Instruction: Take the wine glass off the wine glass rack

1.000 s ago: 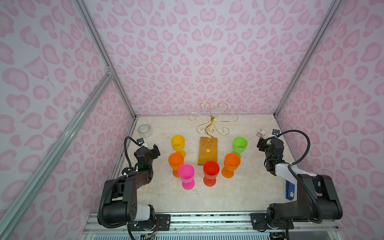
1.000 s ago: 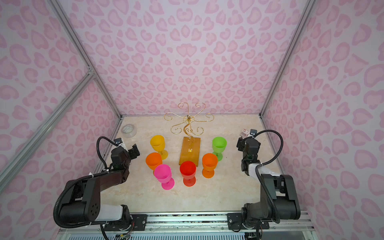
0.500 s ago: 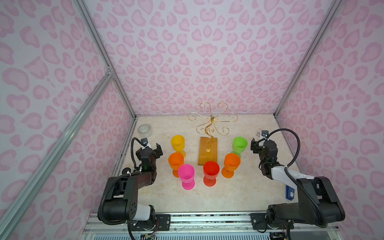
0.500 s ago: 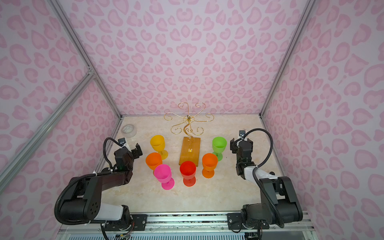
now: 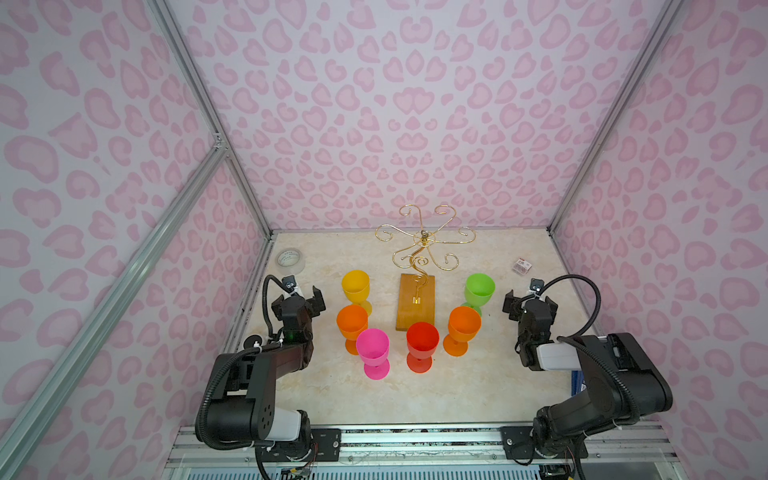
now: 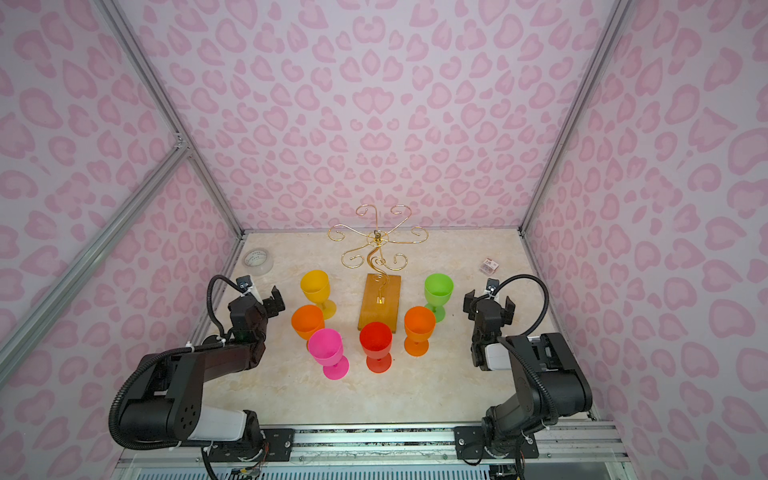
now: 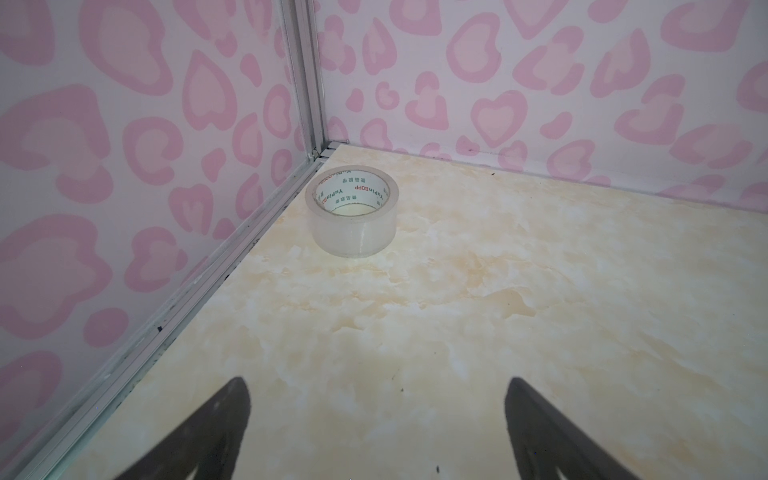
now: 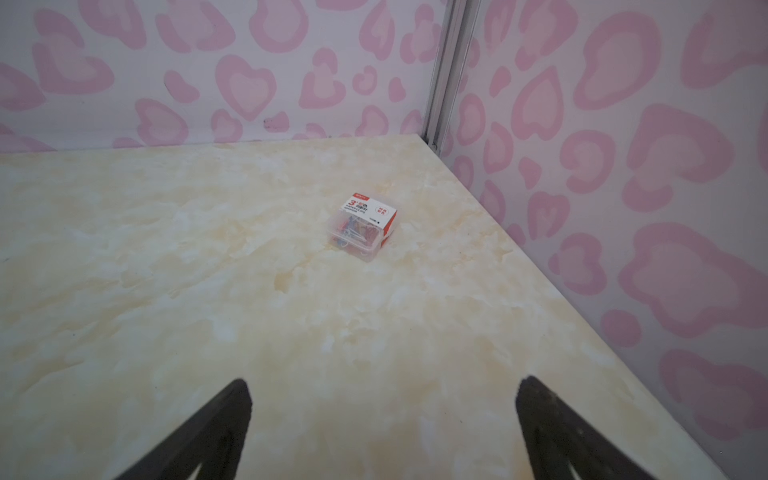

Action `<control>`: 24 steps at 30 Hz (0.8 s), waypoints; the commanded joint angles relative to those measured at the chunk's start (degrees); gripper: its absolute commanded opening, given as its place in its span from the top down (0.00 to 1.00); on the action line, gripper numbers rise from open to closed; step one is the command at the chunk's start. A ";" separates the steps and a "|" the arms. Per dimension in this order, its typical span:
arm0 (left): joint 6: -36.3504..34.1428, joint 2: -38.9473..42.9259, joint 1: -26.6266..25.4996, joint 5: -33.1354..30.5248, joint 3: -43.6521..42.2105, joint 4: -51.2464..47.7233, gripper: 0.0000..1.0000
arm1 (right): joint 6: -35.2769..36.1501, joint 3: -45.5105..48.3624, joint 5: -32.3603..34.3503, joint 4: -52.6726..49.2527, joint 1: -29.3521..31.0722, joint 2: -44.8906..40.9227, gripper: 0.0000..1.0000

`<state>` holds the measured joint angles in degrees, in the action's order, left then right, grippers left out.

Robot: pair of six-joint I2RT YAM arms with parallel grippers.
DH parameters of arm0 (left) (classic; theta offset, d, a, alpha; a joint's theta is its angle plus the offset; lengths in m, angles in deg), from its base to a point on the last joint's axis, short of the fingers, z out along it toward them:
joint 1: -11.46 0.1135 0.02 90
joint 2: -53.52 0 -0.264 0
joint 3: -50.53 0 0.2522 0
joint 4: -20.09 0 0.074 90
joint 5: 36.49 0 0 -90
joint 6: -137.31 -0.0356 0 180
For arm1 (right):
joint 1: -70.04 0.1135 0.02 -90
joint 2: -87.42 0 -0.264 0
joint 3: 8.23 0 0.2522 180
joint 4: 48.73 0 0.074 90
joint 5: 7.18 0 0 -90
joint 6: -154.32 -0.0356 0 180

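The wine glass rack point(image 5: 424, 243) point(image 6: 377, 245), thin gold wire on an amber wooden base point(image 5: 417, 301), stands mid-table with all its curled arms bare. Several coloured wine glasses stand upright on the table around the base: yellow point(image 5: 355, 286), orange point(image 5: 351, 322), pink point(image 5: 372, 347), red point(image 5: 422, 338), orange point(image 5: 464, 324) and green point(image 5: 479, 289). My left gripper point(image 5: 300, 296) point(image 6: 258, 297) point(image 7: 376, 399) is open and empty, left of the glasses. My right gripper point(image 5: 528, 300) point(image 6: 489, 300) point(image 8: 382, 399) is open and empty, right of the green glass.
A clear tape roll point(image 5: 290, 261) point(image 7: 352, 210) lies in the back left corner. A small box of clips point(image 5: 521, 266) point(image 8: 362, 226) sits near the back right wall. Pink patterned walls enclose three sides.
The right gripper has shifted slightly toward the middle and the front. The left gripper has hardly moved. The glasses and rack stand as before.
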<state>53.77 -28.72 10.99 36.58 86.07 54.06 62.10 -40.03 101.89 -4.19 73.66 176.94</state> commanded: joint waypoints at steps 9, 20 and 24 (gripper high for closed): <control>-0.13 -0.22 0.03 -0.43 -0.08 1.93 0.03 | 0.09 0.74 2.50 5.73 0.95 1.04 0.00; -0.13 -0.23 0.05 -0.42 -0.16 1.97 0.03 | 0.14 0.65 2.56 5.16 1.17 0.77 0.00; -0.15 -0.24 0.03 -0.42 -0.11 1.97 0.03 | -0.14 0.24 2.10 4.60 0.90 0.89 0.00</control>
<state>53.74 -28.72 10.99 36.58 86.07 54.06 61.94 -39.62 103.79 -0.87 74.77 177.53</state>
